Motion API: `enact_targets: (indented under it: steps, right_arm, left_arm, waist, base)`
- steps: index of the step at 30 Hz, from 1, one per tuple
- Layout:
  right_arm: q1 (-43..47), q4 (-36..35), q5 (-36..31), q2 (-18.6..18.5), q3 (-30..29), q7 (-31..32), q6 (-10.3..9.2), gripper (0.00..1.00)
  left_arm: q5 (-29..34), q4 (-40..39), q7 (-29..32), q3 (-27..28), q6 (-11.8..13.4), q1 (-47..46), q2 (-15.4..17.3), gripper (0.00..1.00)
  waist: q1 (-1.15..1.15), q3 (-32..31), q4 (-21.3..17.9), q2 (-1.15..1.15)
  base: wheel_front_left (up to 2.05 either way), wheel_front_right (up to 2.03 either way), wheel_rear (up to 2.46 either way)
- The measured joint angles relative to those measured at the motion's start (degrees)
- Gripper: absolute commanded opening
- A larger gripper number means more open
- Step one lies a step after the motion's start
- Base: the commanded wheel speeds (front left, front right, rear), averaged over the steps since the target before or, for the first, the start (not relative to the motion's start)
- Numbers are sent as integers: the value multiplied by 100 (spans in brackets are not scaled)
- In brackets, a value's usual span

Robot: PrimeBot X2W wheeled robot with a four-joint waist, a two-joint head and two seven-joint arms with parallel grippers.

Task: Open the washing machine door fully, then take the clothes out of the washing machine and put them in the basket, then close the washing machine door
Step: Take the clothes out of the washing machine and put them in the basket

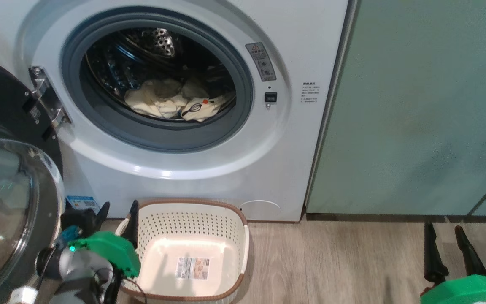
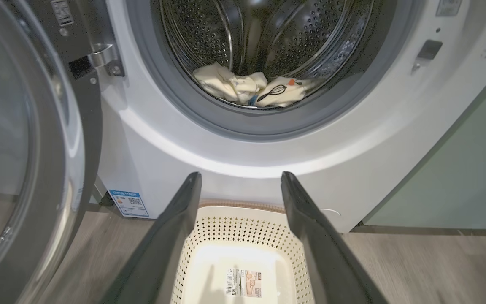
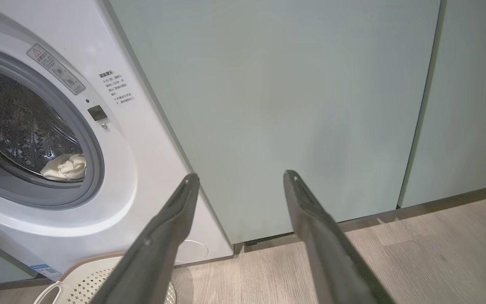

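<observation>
The left fingers [image 2: 171,236] stand wide apart with nothing between them. They sit in the lower left of the head view, tips by the far-left corner of the basket [image 1: 192,203]. In the left wrist view they frame the basket's bare floor and its sticker [image 2: 245,283] and point up toward the porthole. The right fingers [image 3: 158,236] are likewise spread and empty. They sit at the lower right of the head view over the wooden floor [image 1: 331,261], aimed at the pale green cabinet panel [image 3: 289,105], well apart from the work.

The basket sits on the floor against the foot of the washing machine [image 1: 226,177], directly under the opening. I judge it was placed there so a garment needs only a short carry down. The clothes [image 1: 167,101], a cream heap, lie at the bottom of the perforated drum [image 1: 158,42], upper centre of the head view, just behind the grey gasket [image 1: 245,90].

The washing machine door [image 1: 15,202] hangs out on its hinge [image 1: 42,97] at the left edge, clear of the opening, so the opening step looks done. Unloading has not begun. The left arm, being nearer, seems the one to reach in, though the fingers may gather only part of the loose heap.
</observation>
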Motion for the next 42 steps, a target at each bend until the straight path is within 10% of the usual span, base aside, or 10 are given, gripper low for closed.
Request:
enact_targets:
  steps: [42]
  right_arm:
    - [-1553, -336, 53, 133, 316, 0, 0, 100]
  left_arm:
    - [1300, 2432, 2079, -1226, 723, -5566, 778, 100]
  waist:
    - [1, 2694, -736, 0]
  base:
    - [0, 0, 0]
